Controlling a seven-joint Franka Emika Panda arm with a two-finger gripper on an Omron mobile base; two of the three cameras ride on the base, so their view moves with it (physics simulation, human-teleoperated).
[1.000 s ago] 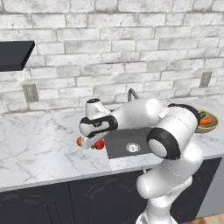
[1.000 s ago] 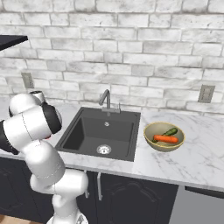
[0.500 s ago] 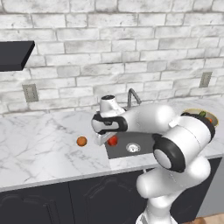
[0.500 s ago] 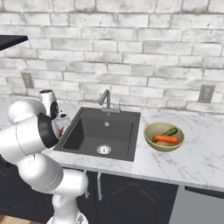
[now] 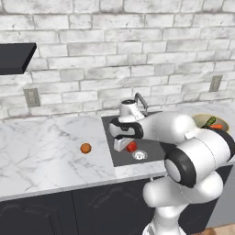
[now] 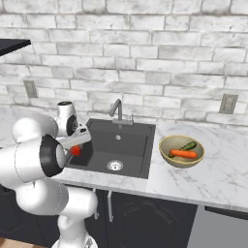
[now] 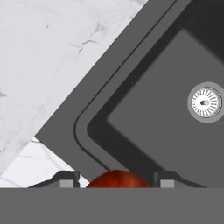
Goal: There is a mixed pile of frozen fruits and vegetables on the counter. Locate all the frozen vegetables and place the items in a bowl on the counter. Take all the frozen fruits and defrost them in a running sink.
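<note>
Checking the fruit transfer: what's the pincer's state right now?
Pincer: closed on the red fruit, above the sink.

Gripper [image 5: 130, 148] sits over the left half of the black sink [image 5: 120, 157], closed on the red fruit [image 5: 132, 147], which hangs just left of the silver drain [image 5: 139, 155]. Orange fruit [image 5: 85, 148] lies alone on the white marble desk [image 5: 41, 151], well left of the sink. Faucet [image 5: 142, 102] pokes up behind the arm. At far right the bowl [image 5: 200, 120] holds the carrot [image 5: 216, 126] and the green stick [image 5: 210, 121].
</note>
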